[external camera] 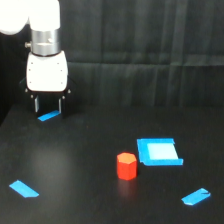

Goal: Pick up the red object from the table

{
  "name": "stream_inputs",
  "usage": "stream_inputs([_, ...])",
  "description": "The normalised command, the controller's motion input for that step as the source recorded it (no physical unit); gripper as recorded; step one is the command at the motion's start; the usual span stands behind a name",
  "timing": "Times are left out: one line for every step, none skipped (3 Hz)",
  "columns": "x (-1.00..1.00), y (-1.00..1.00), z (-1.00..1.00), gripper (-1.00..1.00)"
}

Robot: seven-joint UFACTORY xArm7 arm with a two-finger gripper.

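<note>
On the black table, seen from the exterior view, the red object stands upright a little to the view's right of centre, in the lower half of the picture. It is a small red-orange hexagonal block, its flat top face lighter than its sides. Just beside it, on the view's right and slightly farther back, lies the blue square piece — a flat shape with a paler inner area and an edge of blue tape. Whether the 2 touch cannot be told; at most a thin dark gap seems to part them.

Far off toward the view's upper left hangs the arm, white with a metal ring above a white wrist housing. Below the housing the gripper points straight down, its 2 thin dark fingers standing apart with clear space between them and nothing held. Their tips are close above the table, though contact cannot be judged.

3 small blue strips lie on the surface. 1 blue strip sits right under the gripper, between and just in front of the fingertips. Another strip lies near the view's lower left edge, and a 3rd strip lies at the lower right, in front of the blue piece. The gripper is well apart from the red object — a broad stretch of the table lies between them. Behind everything hangs a black curtain with vertical folds.
</note>
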Motion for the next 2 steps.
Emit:
stream_inputs([0.12, -0.01, -0.16, 0.99])
stream_inputs([0.45, -0.30, -0.26, 1.00])
